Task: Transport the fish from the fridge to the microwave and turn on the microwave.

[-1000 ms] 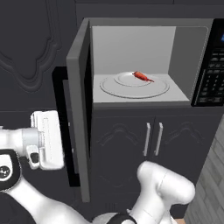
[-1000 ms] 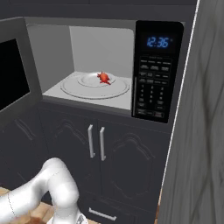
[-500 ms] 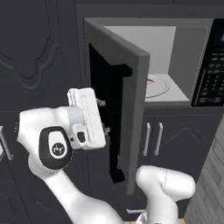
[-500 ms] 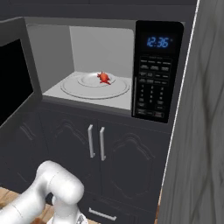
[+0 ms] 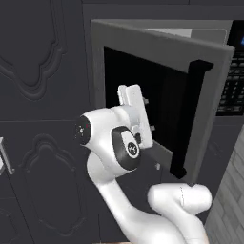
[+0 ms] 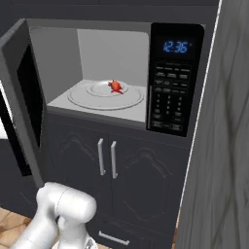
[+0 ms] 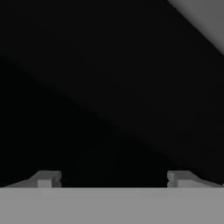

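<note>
Fish (image 6: 115,86): lay at the centre of the turntable (image 6: 92,97) inside the microwave (image 6: 116,78).
Door (image 5: 164,95): stood partly open.
End effector (image 7: 113,177): empty, jaws wide, against the door's dark window.
Remaining: shut door, press keypad (image 6: 170,97).

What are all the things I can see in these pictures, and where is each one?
fish: one, red-orange, on the turntable inside the microwave.
turntable: one, pale, round, on the microwave floor.
microwave: one, grey frame, pale interior, built in above the cabinets.
microwave door: one, grey with dark window and black handle, partly swung toward closed.
keypad panel: one, black, blue clock lit, right of the opening.
cabinets: dark, two pale handles, below the microwave.
arm: one, white, in front of the door.
gripper: one, pale grey tips, open, facing the door's dark window.
</note>
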{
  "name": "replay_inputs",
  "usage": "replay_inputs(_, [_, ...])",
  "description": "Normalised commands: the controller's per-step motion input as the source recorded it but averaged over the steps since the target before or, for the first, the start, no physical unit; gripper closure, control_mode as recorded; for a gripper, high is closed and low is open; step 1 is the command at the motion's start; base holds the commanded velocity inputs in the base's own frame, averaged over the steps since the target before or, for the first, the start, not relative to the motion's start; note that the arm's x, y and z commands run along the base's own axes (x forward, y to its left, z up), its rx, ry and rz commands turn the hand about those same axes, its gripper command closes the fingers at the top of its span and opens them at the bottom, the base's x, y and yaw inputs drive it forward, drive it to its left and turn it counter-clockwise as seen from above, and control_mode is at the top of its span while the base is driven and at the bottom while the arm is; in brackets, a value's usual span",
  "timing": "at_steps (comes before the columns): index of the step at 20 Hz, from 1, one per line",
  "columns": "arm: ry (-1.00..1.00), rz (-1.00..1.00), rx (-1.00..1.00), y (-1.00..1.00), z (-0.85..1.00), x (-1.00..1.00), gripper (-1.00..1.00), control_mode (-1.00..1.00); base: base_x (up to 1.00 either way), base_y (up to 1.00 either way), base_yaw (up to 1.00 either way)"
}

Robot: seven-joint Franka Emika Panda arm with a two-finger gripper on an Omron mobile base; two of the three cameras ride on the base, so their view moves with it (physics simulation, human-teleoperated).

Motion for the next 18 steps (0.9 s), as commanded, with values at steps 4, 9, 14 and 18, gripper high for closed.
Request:
replay_inputs(4, [-0.09,0.24,0.11,-0.77,0.03,0.77,-1.00,-1.00,0.00,0.00,0.00])
replay_inputs(9, [0.00,0.27,0.09,-0.60,0.02,0.94,-1.00,-1.00,0.00,0.00,0.00])
replay_inputs(14, [0.00,0.28,0.07,-0.54,0.00,0.86,-1.00,-1.00,0.00,0.00,0.00])
replay_inputs(18, [0.00,0.27,0.05,-0.40,0.01,0.74,-1.00,-1.00,0.00,0.00,0.00])
